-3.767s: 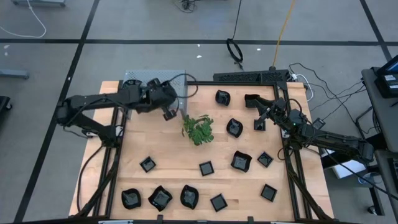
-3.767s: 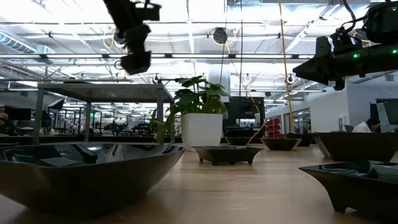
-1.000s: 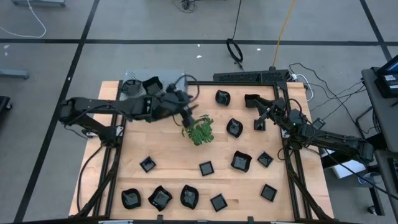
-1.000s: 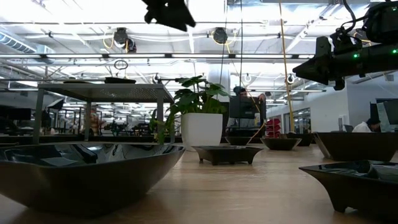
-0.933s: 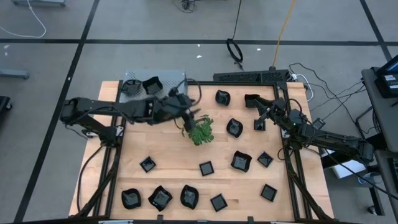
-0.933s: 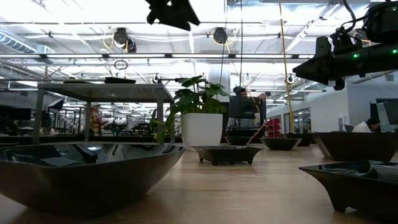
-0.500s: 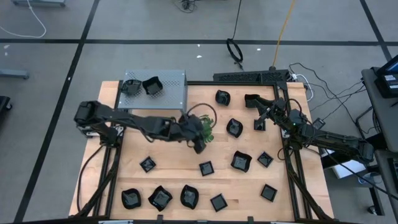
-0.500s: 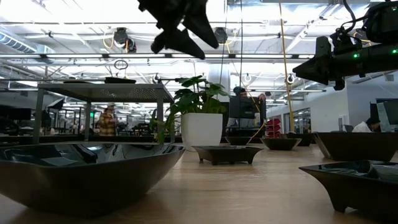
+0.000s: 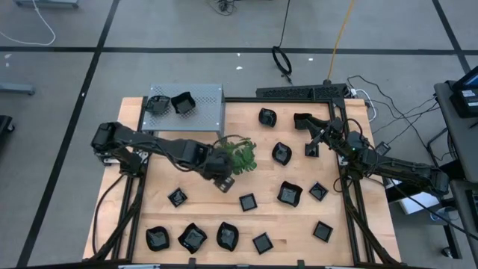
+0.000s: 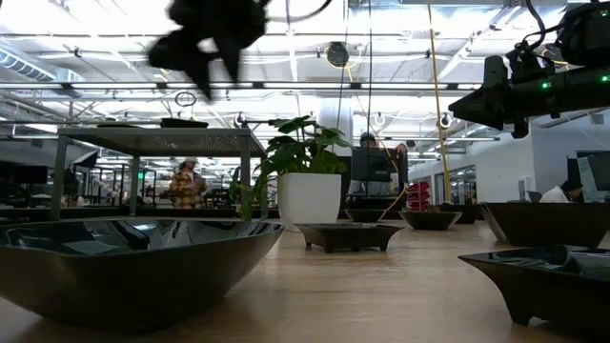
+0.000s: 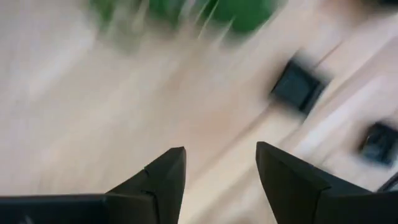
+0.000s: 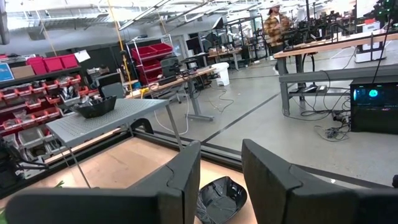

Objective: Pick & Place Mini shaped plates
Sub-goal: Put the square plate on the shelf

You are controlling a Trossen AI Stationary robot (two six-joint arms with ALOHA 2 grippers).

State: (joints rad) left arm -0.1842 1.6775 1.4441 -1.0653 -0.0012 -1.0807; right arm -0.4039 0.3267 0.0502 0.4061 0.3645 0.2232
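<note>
mini shaped plates (image 9: 290, 193): small glossy black dishes scattered over the wooden table (image 9: 202, 209); a row is seen along the near edge, others toward the right and far side; two more are set on top of the grey perforated metal box (image 9: 205, 108) at the table's far-left corner.
left gripper (image 9: 222, 181): reached out over the table middle, just beside the green plant sprig (image 9: 240, 155); nothing is held. In the left wrist view the fingers (image 11: 163, 175) are seen spread with bare wood between them; one square plate (image 11: 297, 87) is seen ahead, blurred.
square plate nearest left gripper (image 9: 248, 202): flat on the table, a little apart from the gripper, untouched.
right gripper (image 9: 314, 140): raised at the table's far-right side, near the frame rail. In the right wrist view the fingers (image 12: 180, 174) are seen apart, with nothing pinched; a rounded plate (image 12: 219, 196) lies below and beyond them.
low view: a large dark dish (image 10: 133, 262) fills the foreground; the left arm is blurred above.
background: a person (image 12: 273, 25) is seen standing in the room beyond the table.
</note>
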